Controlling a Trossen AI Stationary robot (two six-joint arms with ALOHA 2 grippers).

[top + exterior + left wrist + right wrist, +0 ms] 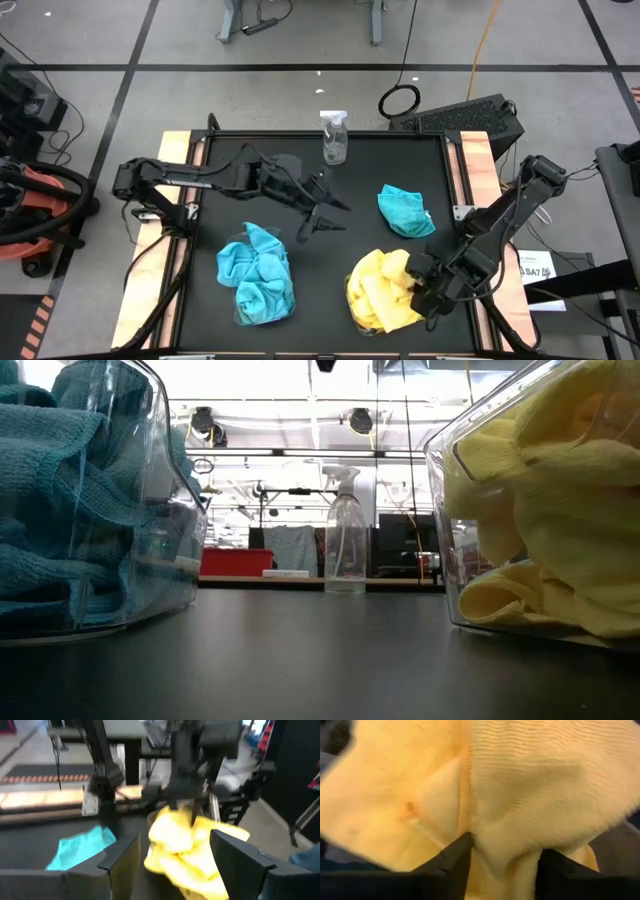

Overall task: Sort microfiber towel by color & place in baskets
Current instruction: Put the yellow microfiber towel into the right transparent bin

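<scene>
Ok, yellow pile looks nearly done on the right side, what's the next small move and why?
Probably lift the right gripper straight up out of the basket. Its fingers stand parted over the yellow towels heaped there, with cloth bunched between them, so rising slowly should show whether any clings. One blue towel lies loose on the table. The left gripper hovers open mid-table.

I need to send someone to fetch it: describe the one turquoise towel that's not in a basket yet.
On the black table, look at the right half, behind the basket of yellow towels. The loose turquoise towel lies crumpled on the bare tabletop there. Every other turquoise cloth is piled in the left basket.
</scene>
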